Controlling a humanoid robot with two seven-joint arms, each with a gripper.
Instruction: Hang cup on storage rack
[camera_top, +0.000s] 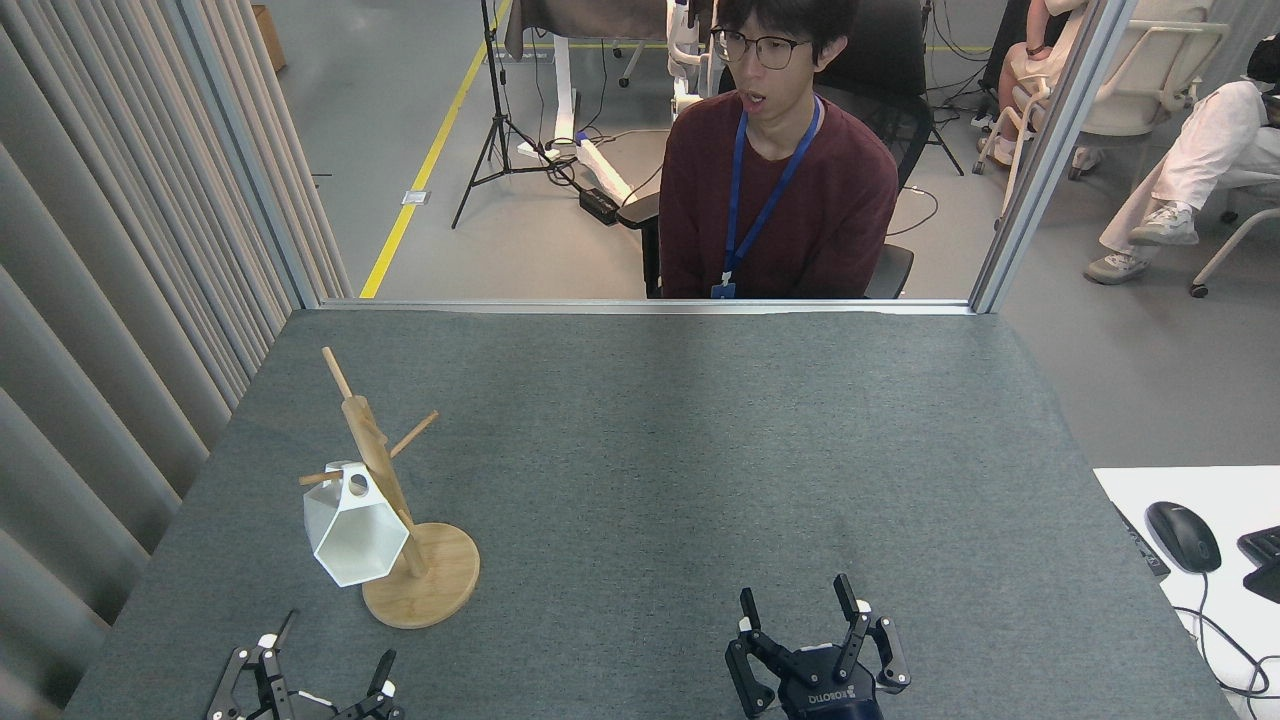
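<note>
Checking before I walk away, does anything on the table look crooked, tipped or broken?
Nothing stands out. The cup hangs by its handle from a peg of the rack, whose base sits flat on the table. Both pincers, left and right, are open and clear.

Both grippers sit at the frame's bottom edge, left gripper (320, 672) and right gripper (800, 605), fingers spread, empty.

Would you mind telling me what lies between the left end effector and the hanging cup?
In the head view, only bare grey table separates the left end effector from the cup.
</note>
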